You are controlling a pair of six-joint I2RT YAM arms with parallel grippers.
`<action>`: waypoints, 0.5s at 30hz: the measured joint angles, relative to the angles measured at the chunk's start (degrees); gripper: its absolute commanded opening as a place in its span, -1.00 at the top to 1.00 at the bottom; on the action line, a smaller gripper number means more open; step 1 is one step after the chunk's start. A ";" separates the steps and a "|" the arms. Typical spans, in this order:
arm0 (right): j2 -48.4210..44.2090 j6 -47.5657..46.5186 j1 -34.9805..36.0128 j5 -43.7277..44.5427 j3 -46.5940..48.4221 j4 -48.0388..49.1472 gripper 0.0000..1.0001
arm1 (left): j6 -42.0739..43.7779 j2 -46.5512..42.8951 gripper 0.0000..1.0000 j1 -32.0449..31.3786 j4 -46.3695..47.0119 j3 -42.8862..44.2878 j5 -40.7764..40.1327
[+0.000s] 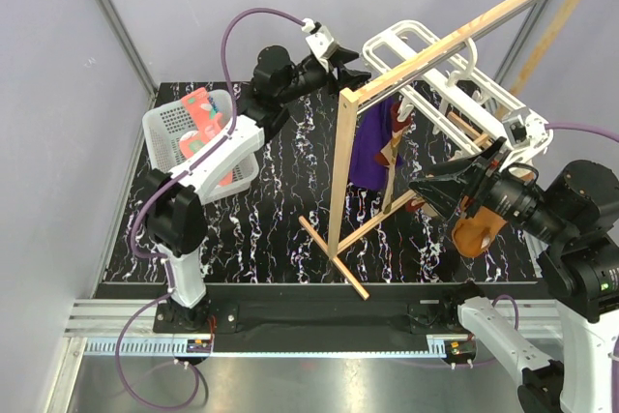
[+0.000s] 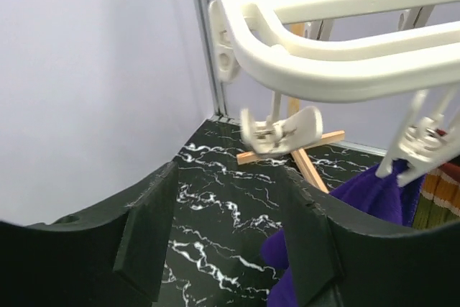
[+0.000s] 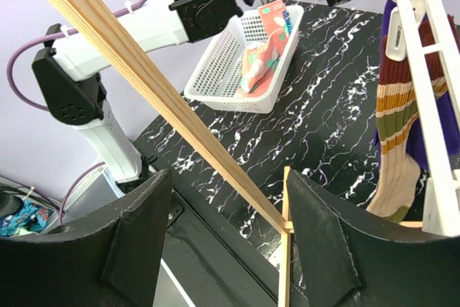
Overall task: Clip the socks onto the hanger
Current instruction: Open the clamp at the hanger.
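The white hanger [image 1: 455,74] hangs from the wooden rail at the back right. A tan striped sock [image 3: 397,124] is clipped to it and hangs beside a purple cloth [image 2: 363,195]. Two pink socks [image 1: 198,123] lie in the white basket. My left gripper [image 1: 353,70] is open and empty at the hanger's left end. In the left wrist view my left gripper [image 2: 228,177] is just below a dangling clip [image 2: 280,131]. My right gripper [image 1: 421,188] is open in front of the hanger, with nothing between its fingers [image 3: 140,228].
The light wooden stand [image 1: 338,191] rises mid-table, its feet [image 1: 334,258] spread on the black marbled top. The white basket [image 1: 164,132] sits at the left edge. An orange-brown cloth [image 1: 479,229] hangs under my right arm. Grey walls close in at the back and left.
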 measured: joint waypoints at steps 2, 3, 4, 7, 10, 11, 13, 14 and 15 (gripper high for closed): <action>-0.07 -0.17 0.00 0.26 0.00 -0.33 -0.40 | -0.50 1.90 -0.13 0.00 0.09 1.77 1.57; -0.09 -0.22 0.00 0.35 0.00 -0.63 -0.40 | -0.83 2.40 -0.01 0.00 0.11 1.99 2.34; -0.09 -0.26 0.00 0.39 0.00 -0.94 -0.38 | -1.20 2.78 0.06 0.00 0.04 2.10 3.15; -0.11 -0.39 0.00 0.44 0.00 -1.27 -0.38 | -1.75 3.37 0.09 -0.02 0.07 2.40 5.40; -0.33 -0.39 0.00 0.44 0.00 -1.27 -0.37 | -2.58 3.37 0.24 -0.02 1.64 2.32 8.22; -0.37 -0.39 0.00 0.46 0.00 -1.27 -0.37 | -2.97 3.34 0.29 -0.02 2.34 2.14 8.87; -0.46 -0.37 0.00 0.44 0.00 -1.25 -0.37 | -3.48 3.32 0.39 -0.02 3.43 1.62 9.84; -0.46 -0.37 0.00 0.44 0.00 -1.25 -0.36 | -3.65 3.32 0.52 -0.07 3.76 1.36 10.25; -0.46 -0.33 0.02 0.44 -0.02 -1.25 -0.36 | -3.93 3.32 0.60 -0.07 4.04 1.09 10.62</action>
